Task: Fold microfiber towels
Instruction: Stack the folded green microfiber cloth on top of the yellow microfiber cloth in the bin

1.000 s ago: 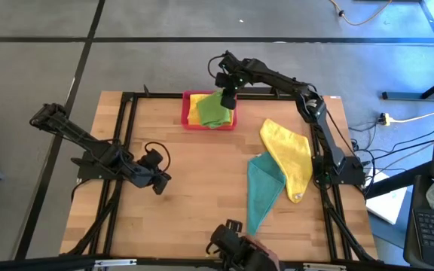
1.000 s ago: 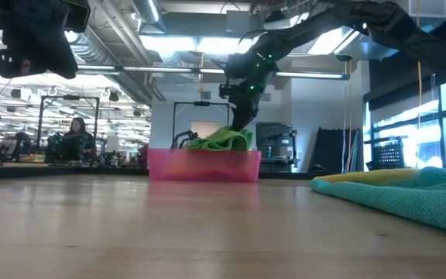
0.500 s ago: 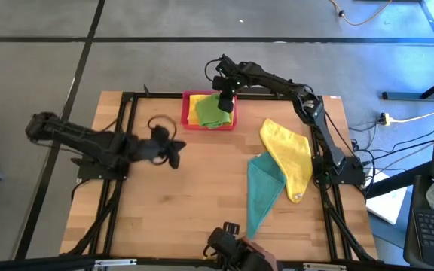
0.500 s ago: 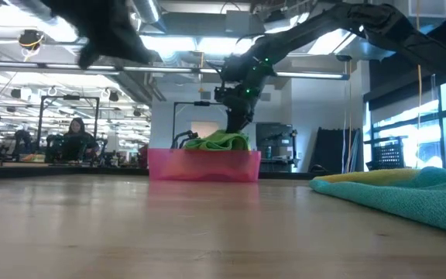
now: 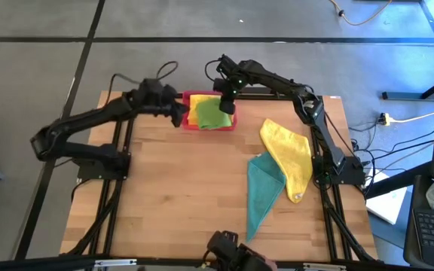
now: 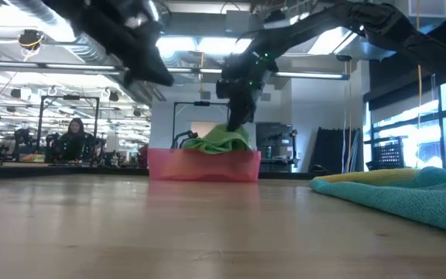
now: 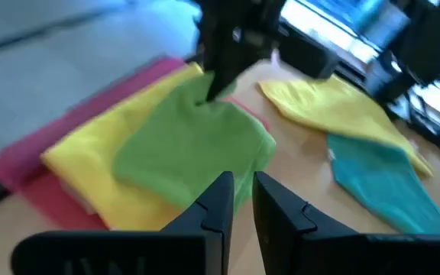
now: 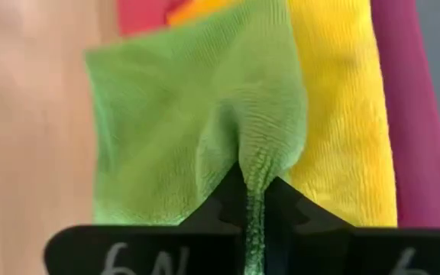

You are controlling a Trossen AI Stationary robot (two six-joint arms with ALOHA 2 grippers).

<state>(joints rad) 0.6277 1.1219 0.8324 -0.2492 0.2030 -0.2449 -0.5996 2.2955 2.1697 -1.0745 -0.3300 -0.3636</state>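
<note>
A bright green towel [image 5: 211, 113] lies on top of a yellow towel [image 5: 195, 107] in the pink tray [image 5: 209, 126] at the table's far edge. My right gripper [image 5: 227, 103] reaches down over the tray from the far right and is shut on the green towel [image 8: 189, 130]. My left gripper [image 5: 181, 114] hovers just left of the tray, its fingers [image 7: 224, 195] close together with nothing between them. A second yellow towel [image 5: 288, 154] and a teal towel [image 5: 262, 188] lie flat on the table at the right. My right gripper pinches a raised ridge of the green towel [image 8: 255, 179] between its two fingers, near the towel's far right part. The fingers come slanting down from above. The cloth is drawn up into a small peak [image 6: 232, 132], and the rest of it lies on the yellow towel in the tray.
The yellow towel partly overlaps the teal one at the right side. Bare wooden tabletop [image 5: 179, 196] spreads over the left and middle. Black frame rails [image 5: 123, 135] run along the table's sides.
My left arm has swung from the table's left middle toward the far edge and a little up, ending beside the tray's left side. My right gripper has stayed over the tray at the green towel.
</note>
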